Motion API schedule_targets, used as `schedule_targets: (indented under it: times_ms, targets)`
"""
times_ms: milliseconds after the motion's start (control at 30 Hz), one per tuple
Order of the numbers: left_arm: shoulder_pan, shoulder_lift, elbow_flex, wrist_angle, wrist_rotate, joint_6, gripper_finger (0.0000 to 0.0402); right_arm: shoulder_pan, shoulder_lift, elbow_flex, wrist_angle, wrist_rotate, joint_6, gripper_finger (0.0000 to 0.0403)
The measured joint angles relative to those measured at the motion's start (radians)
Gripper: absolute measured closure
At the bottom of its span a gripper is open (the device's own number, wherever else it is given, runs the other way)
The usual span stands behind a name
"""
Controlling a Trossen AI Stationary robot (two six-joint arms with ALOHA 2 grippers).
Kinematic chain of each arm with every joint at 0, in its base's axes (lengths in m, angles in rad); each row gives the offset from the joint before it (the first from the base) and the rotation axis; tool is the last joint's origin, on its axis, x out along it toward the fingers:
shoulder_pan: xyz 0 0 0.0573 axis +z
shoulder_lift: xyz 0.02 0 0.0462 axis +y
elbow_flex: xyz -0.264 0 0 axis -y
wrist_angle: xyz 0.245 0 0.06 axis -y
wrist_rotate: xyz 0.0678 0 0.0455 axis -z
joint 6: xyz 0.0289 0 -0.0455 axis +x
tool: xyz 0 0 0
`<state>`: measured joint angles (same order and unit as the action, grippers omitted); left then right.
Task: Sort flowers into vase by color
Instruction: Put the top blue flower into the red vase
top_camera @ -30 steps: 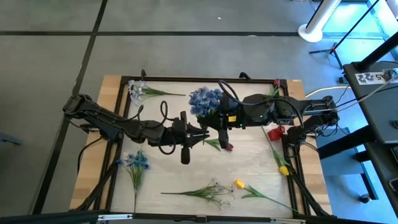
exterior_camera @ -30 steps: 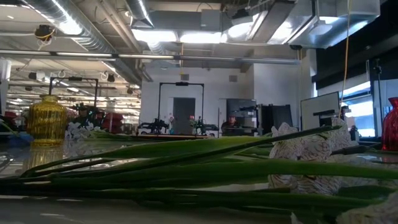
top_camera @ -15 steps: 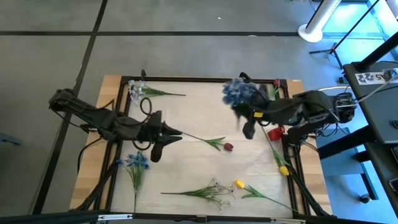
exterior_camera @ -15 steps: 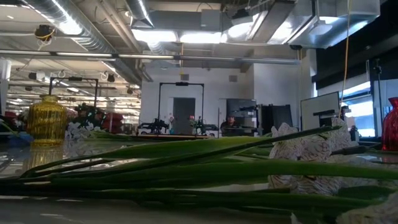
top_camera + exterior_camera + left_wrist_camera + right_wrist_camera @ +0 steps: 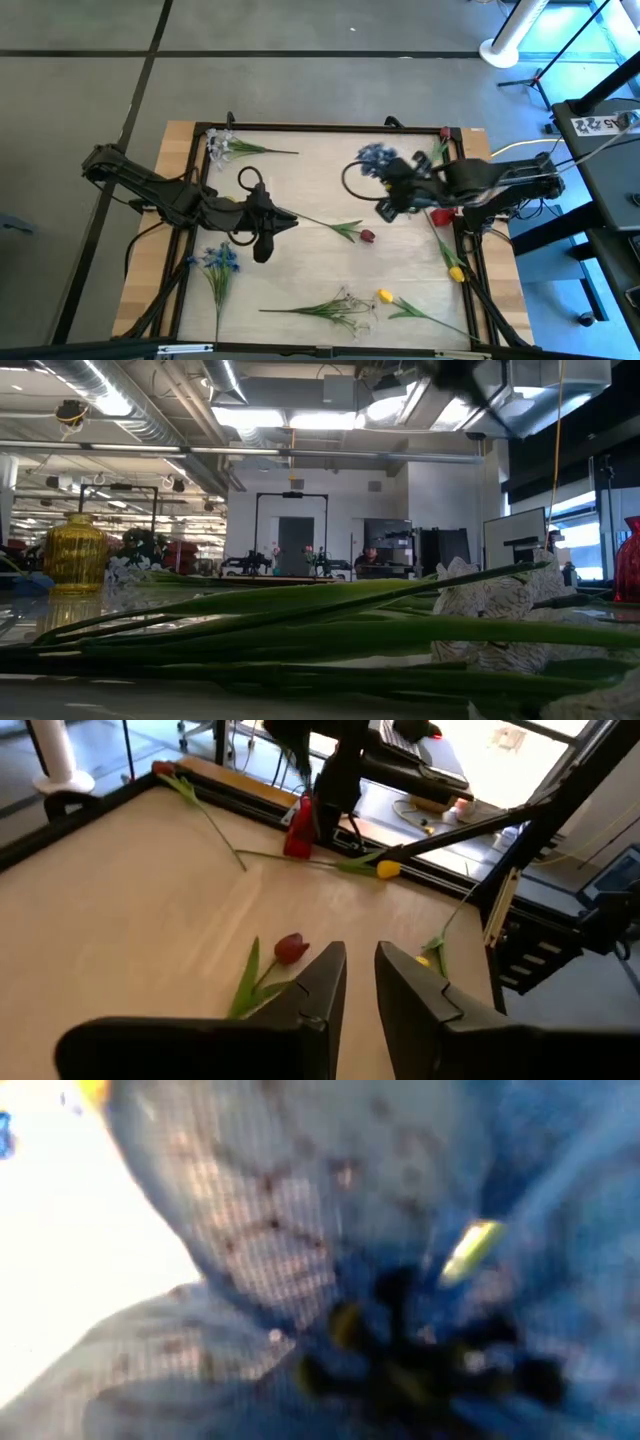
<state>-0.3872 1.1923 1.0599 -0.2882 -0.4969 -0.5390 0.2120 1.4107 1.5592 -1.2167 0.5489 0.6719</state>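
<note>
My right gripper [image 5: 392, 180] is over the table's right half and carries a blue flower cluster [image 5: 376, 157]. In the right wrist view the blurred blue petals [image 5: 300, 1230] fill the picture and hide the fingers. My left gripper [image 5: 289, 219] hangs left of centre, open by a narrow gap [image 5: 361, 972], with nothing between the fingers. The dark red tulip [image 5: 366, 236] lies flat on the table just ahead of it [image 5: 290, 948], its stem end close to the fingertips; I cannot tell if they touch. My right gripper is shut on the blue flower, whose head [image 5: 376, 157] stands clear of the table beside the wrist. The petals and the gripper body hide the place of contact, so the part held and the kind of hold do not show.
A red vase [image 5: 443, 213] stands at the right edge and a yellow vase [image 5: 75, 555] at the left. White sprigs [image 5: 224, 147] [image 5: 338, 305], a blue flower [image 5: 220, 259], yellow tulips [image 5: 384, 296] [image 5: 456, 272] and a red flower [image 5: 443, 133] lie about. Stems [image 5: 300, 630] block the low view.
My right gripper carried the blue cluster from the table's middle toward the right edge. My left gripper drew back from beside the dark red tulip toward the left edge. The tulip stayed where it lay.
</note>
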Motion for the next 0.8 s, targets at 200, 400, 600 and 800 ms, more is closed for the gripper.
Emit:
schedule_targets:
  times_ms: [200, 400, 600, 800]
  targets:
    - [-0.024, 0.0, 0.0, -0.045, 0.0, -0.092, 0.0349, -0.045, 0.0, -0.146, 0.265, -0.075, -0.103, 0.0386]
    - [-0.069, 0.0, 0.0, -0.098, 0.0, -0.14, 0.0349, -0.049, -0.002, -0.158, 0.323, -0.072, -0.127, 0.0396]
    - [-0.085, 0.0, 0.0, -0.101, -0.041, -0.14, 0.0349, -0.048, -0.036, -0.132, 0.186, -0.019, -0.1, 0.0386]
    - [-0.073, 0.0, 0.0, -0.101, -0.097, -0.14, 0.0349, 0.01, -0.178, -0.134, -0.006, 0.262, 0.027, 0.0394]
